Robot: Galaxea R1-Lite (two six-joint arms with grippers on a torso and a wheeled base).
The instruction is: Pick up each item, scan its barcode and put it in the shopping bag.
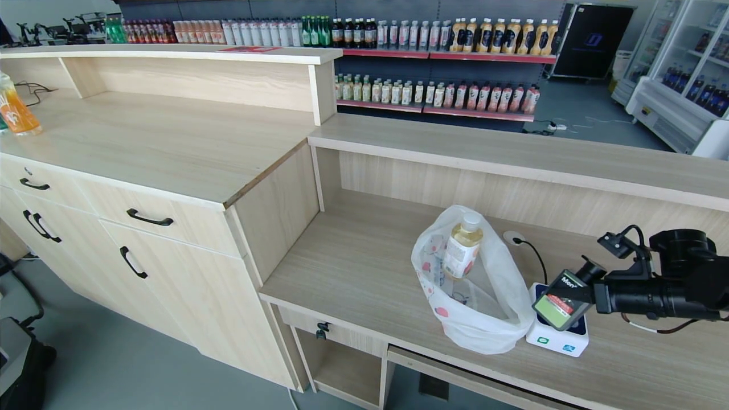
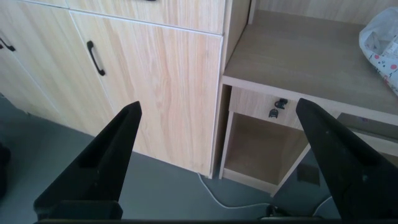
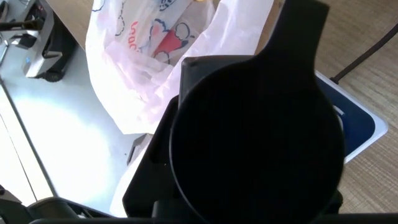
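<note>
Right gripper (image 1: 574, 300) is closed on a small green-faced container (image 1: 557, 310), holding it tilted just above the white scanner (image 1: 561, 340) on the lower desk (image 1: 353, 267). In the right wrist view the blue top of the scanner (image 3: 359, 121) lies directly beyond the fingers, and the shopping bag (image 3: 140, 68) lies just to one side of them.

Beside the held container, the white shopping bag (image 1: 475, 319) stands open, touching the scanner's near corner. A yellow bottle (image 1: 462, 247) is already inside it, leaning against the bag's back wall, so at least one item looks finished. The container seems to be at the scanning step; it has yet to go into the bag.

Left gripper (image 2: 217, 109) hangs with its fingers (image 2: 93, 171) spread wide and nothing between them, out over the floor in front of the cabinet doors (image 2: 161, 81). An orange bottle (image 1: 17, 108) stands on the upper counter (image 1: 171, 142), well apart from both grippers, and probably waits its turn.
</note>
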